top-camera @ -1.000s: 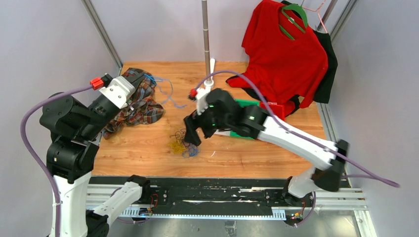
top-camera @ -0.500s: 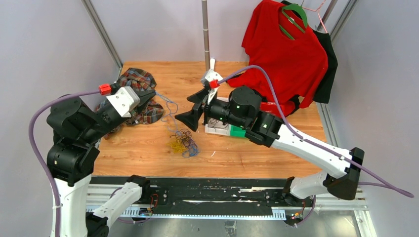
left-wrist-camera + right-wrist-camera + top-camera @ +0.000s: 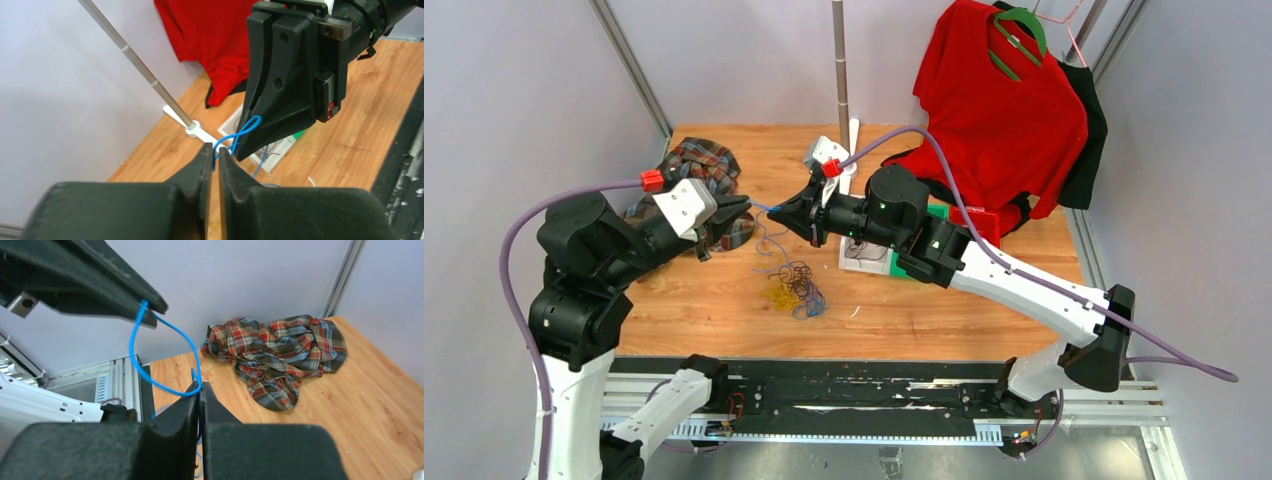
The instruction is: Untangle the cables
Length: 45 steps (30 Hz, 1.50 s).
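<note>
The left arm [image 3: 599,240] bends up from the near left corner of the table [image 3: 724,310]. It reaches toward the middle, and its wrist lies almost flat. The right arm [image 3: 1024,290] comes from the near right corner and stretches long and high above the table toward the left. The two arms point at each other, tip to tip, up in the air over the middle of the table.

The left gripper [image 3: 214,156] is slightly open around a thin blue cable [image 3: 244,131]. The right gripper [image 3: 201,389] is squeezed closed on the same blue cable. The two grippers are very near each other but not touching. Between them the blue cable makes a small loop with a twist in it. This short piece runs from left to right, from one gripper to the other.

More of the thin cable hangs down from there toward a wad of cables [image 3: 794,290] in black, blue and yellow. The wad lies on the table below the two grippers, closer to the near edge. A plaid cloth [image 3: 694,175] lies by the far left corner.
</note>
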### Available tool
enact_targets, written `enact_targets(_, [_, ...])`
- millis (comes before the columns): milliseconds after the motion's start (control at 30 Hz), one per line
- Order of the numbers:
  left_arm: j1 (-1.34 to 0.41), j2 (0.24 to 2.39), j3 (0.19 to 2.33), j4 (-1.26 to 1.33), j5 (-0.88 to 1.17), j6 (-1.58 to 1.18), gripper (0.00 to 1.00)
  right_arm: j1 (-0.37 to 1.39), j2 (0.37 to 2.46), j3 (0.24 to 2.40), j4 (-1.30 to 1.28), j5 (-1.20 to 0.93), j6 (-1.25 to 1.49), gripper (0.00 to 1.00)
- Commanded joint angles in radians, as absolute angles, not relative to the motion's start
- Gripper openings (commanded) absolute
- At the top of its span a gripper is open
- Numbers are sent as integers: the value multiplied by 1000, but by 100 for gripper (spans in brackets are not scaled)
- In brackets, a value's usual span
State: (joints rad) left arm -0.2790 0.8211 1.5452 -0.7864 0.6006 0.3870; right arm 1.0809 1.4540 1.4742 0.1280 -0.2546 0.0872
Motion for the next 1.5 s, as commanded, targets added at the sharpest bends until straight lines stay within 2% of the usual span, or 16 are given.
enact_targets(0, [-285, 813, 1512, -803, 591, 375, 44, 1056, 1436, 1496, 108, -218, 49, 1])
enact_targets(67, [-284, 813, 1492, -807, 538, 389, 90, 1020, 1410, 1475, 55, -144, 66, 1])
enact_targets(100, [-285, 812, 1481, -814, 505, 398, 99, 994, 1394, 1455, 28, -110, 72, 1])
enact_targets(233, [-285, 819, 1436, -884, 426, 468, 98, 875, 1302, 1318, -28, 51, 91, 1])
enact_targets(500, [-285, 826, 1289, -928, 415, 520, 98, 657, 1201, 1102, -50, 324, 98, 1])
enact_targets(633, [-284, 836, 1259, -931, 397, 551, 98, 580, 1215, 1040, -47, 342, 116, 1])
enact_targets(1067, [-285, 840, 1277, -961, 439, 573, 98, 552, 1361, 960, -80, 402, 244, 1])
enact_targets(1333, [-284, 861, 1315, -963, 426, 582, 98, 538, 1447, 979, -170, 388, 300, 19])
enact_targets(1467, [-285, 887, 1304, -1000, 437, 619, 98, 532, 1430, 996, -188, 366, 294, 37])
